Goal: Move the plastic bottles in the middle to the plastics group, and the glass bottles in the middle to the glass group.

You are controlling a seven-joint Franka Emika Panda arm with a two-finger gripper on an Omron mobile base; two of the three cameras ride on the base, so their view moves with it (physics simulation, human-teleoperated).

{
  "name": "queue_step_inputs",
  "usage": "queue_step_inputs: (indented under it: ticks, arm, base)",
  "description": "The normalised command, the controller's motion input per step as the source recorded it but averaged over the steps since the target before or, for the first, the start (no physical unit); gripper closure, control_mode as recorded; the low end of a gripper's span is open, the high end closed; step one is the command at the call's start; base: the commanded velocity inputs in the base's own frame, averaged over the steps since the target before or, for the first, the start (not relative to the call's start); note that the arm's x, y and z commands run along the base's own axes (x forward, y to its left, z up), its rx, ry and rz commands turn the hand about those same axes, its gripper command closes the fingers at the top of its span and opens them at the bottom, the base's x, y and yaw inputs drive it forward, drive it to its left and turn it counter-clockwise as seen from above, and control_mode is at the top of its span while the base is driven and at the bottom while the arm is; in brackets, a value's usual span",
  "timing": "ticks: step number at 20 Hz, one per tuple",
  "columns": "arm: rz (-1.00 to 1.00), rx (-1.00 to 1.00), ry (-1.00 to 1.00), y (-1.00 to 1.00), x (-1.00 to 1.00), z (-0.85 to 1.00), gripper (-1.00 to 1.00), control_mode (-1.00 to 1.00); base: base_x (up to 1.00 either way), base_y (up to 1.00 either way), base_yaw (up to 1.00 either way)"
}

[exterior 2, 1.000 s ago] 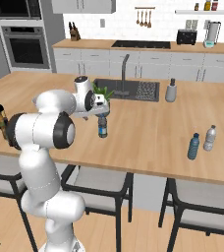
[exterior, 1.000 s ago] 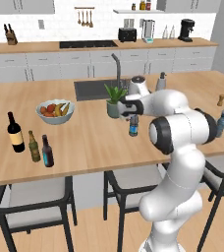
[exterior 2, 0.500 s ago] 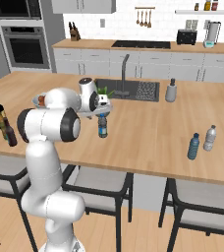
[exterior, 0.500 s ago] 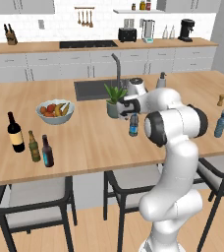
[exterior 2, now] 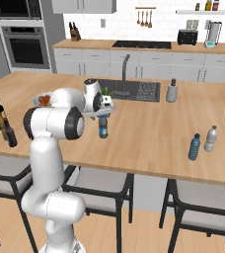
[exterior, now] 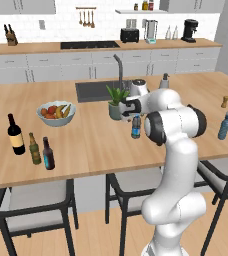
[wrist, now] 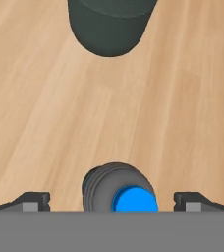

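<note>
The dark glass bottle (exterior: 48, 154) already stands beside the wine bottle (exterior: 15, 135) and green bottle (exterior: 34, 149), and one blue bottle (exterior 2: 195, 147) is next to the pale plastic bottle (exterior 2: 211, 139). One water bottle (exterior 2: 103, 126) is left mid-counter by the plant pot (exterior: 115, 111). The gripper (wrist: 115, 199) hangs over it, fingers wide apart, holding nothing, the cap (wrist: 134, 199) between the tips
</note>
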Motion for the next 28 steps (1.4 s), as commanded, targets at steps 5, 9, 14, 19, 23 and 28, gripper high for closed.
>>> queue_step_inputs:
  ticks: [5,9,14,19,23,28]
  arm:
    - [0.0,0.02,0.04,-0.07,0.07,-0.26,-1.0,-1.0]
    - [0.0,0.0,0.01,-0.16,0.15,-0.11,-1.0,-1.0]
    - [0.0,0.01,0.07,-0.01,-0.02,-0.19,1.0,-1.0]
    - [0.0,0.04,0.16,0.13,-0.05,-0.33,1.0,-1.0]
    - [0.0,0.04,0.07,0.01,-0.13,-0.2,1.0,-1.0]
    - [0.0,0.03,-0.09,-0.48,-0.55,0.13,1.0,-1.0]
  base:
    - [0.0,0.0,0.0]
    - [0.0,0.0,0.0]
    - [0.0,0.0,0.0]
    - [0.0,0.0,0.0]
    - [0.0,0.0,0.0]
    - [0.0,0.0,0.0]
